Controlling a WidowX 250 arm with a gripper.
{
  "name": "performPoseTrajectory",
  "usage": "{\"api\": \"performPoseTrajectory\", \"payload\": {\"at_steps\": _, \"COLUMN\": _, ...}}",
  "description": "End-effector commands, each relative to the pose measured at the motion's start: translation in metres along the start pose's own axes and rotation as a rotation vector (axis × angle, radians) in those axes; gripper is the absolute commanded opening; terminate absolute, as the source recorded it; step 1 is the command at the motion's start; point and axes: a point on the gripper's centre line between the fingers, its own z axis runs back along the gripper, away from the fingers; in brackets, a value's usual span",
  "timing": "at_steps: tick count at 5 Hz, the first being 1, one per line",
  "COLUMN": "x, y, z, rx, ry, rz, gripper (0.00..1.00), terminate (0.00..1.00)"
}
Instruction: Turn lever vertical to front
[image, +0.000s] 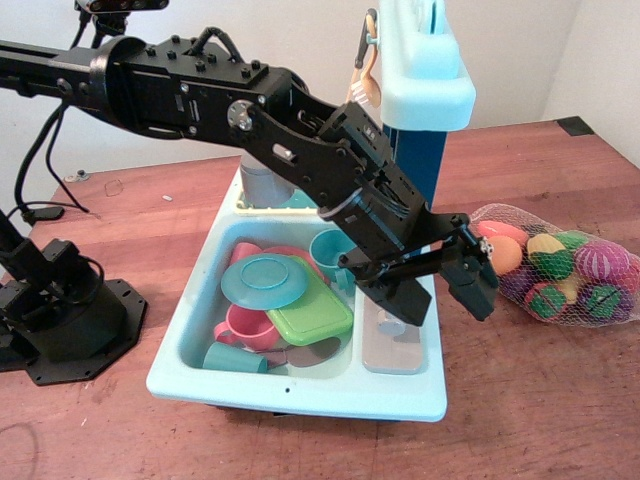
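Not much progress can be seen so far: the black robot hand (446, 287) is held wide open and empty, and the thin grey plastic lever isn't visible, probably hidden somewhere behind the hand.

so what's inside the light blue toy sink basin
In the light blue sink basin: teal round plate, green rectangular lid, pink cup, teal cups. The arm covers the right side.

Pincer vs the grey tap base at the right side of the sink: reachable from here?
Probably yes. The pincer is open, above the sink's right side; the grey tap base sits right below the pincer. The arm hides the lever itself.
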Motion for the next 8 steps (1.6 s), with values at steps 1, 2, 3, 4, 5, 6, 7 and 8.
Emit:
{"api": "performPoseTrajectory", "payload": {"at_steps": 1, "x": 0.000, "y": 0.000, "z": 0.000, "rx": 0.000, "ry": 0.000, "rz": 0.000, "gripper": 1.00, "terminate": 0.00}}
{"api": "performPoseTrajectory", "payload": {"at_steps": 2, "x": 0.000, "y": 0.002, "z": -0.003, "rx": 0.008, "ry": -0.011, "rz": -0.004, "gripper": 1.00, "terminate": 0.00}}
{"api": "performPoseTrajectory", "payload": {"at_steps": 3, "x": 0.002, "y": 0.005, "z": -0.009, "rx": 0.010, "ry": -0.013, "rz": -0.009, "gripper": 1.00, "terminate": 0.00}}
{"api": "performPoseTrajectory", "payload": {"at_steps": 4, "x": 0.002, "y": 0.015, "z": -0.013, "rx": 0.002, "ry": -0.012, "rz": 0.004, "gripper": 1.00, "terminate": 0.00}}
{"api": "performPoseTrajectory", "payload": {"at_steps": 5, "x": 0.002, "y": 0.026, "z": -0.008, "rx": 0.007, "ry": -0.019, "rz": 0.013, "gripper": 1.00, "terminate": 0.00}}
{"api": "performPoseTrajectory", "payload": {"at_steps": 6, "x": 0.001, "y": 0.049, "z": 0.003, "rx": 0.016, "ry": -0.043, "rz": 0.043, "gripper": 1.00, "terminate": 0.00}}
{"api": "performPoseTrajectory", "payload": {"at_steps": 7, "x": -0.002, "y": 0.071, "z": 0.005, "rx": 0.016, "ry": -0.046, "rz": 0.075, "gripper": 1.00, "terminate": 0.00}}
{"api": "performPoseTrajectory", "payload": {"at_steps": 8, "x": 0.000, "y": 0.079, "z": 0.004, "rx": 0.011, "ry": -0.050, "rz": 0.087, "gripper": 1.00, "terminate": 0.00}}
